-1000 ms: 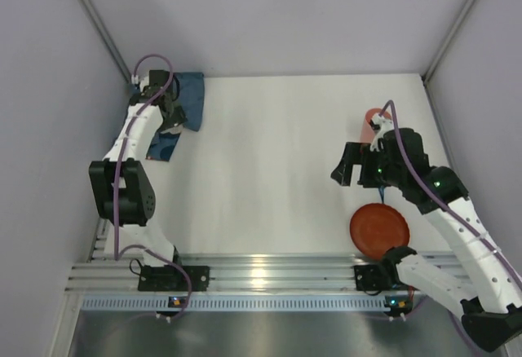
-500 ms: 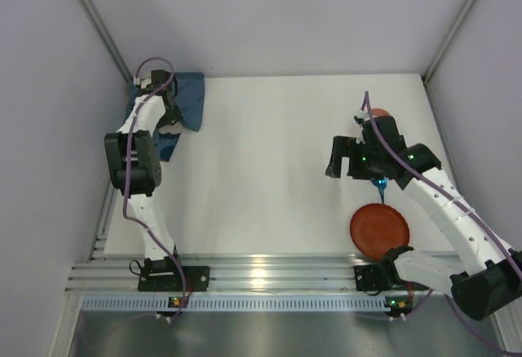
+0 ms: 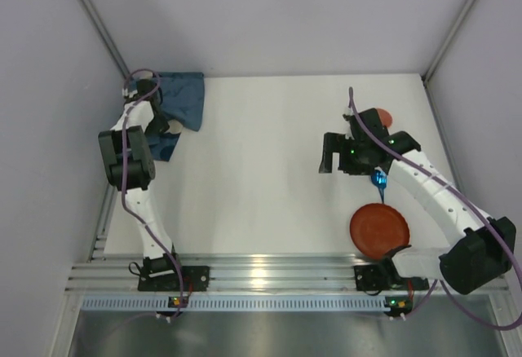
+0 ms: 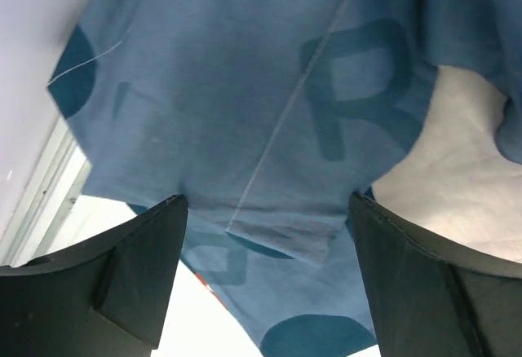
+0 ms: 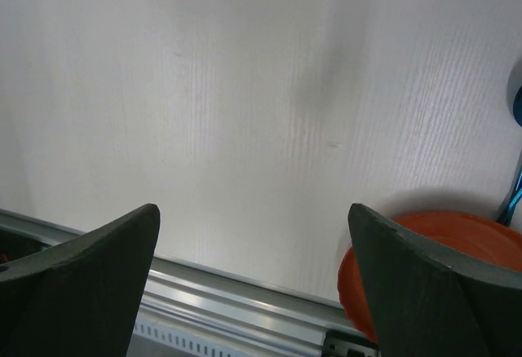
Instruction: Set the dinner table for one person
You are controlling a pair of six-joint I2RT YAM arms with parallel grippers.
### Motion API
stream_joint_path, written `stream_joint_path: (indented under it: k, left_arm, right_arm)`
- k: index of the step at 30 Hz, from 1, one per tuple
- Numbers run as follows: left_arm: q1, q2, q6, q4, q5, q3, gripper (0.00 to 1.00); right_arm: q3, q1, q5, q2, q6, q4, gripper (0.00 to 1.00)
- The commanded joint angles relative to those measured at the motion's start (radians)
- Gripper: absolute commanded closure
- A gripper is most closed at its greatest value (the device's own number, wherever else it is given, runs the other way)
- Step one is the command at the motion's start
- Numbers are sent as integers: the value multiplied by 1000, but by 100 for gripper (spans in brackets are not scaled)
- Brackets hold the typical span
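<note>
White surface (image 3: 261,169) stretching from ribbed rail (image 3: 261,271) to grey back wall (image 3: 277,15).
Near right: orange plate (image 3: 379,229), blue utensil (image 3: 378,180) just beyond; right end effector (image 3: 331,153) above bare white, jaws apart. Far left: left end effector (image 4: 265,202) spread wide over blue lettered cloth (image 4: 245,88).

- Setting: a robot test cell in a lab, not a lived-in room.
- White tabletop (image 3: 269,169) is boxed in by plain grey wall panels (image 3: 285,15) on the left, far and right sides. Metal corner struts (image 3: 99,23) stand at the joins.
- Ribbed aluminium rail (image 3: 269,271) runs along the near edge. The left arm (image 3: 130,161) and right arm (image 3: 432,194) are bolted to it side by side.
- Small indicator lights (image 3: 174,301) glow at the arm bases.
</note>
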Motion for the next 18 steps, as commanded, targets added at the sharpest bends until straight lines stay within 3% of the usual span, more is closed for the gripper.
stream_joint_path:
  k: [1, 9, 18]
  left_arm:
    - [-8, 20, 27, 29, 28, 15, 15]
    - [-12, -42, 11, 52, 104, -8, 25]
    - [-49, -64, 51, 59, 65, -49, 37]
  right_arm:
    - [60, 8, -12, 19, 8, 46, 0]
    - [56, 8, -9, 30, 25, 57, 0]
    - [20, 10, -3, 4, 37, 63, 0]
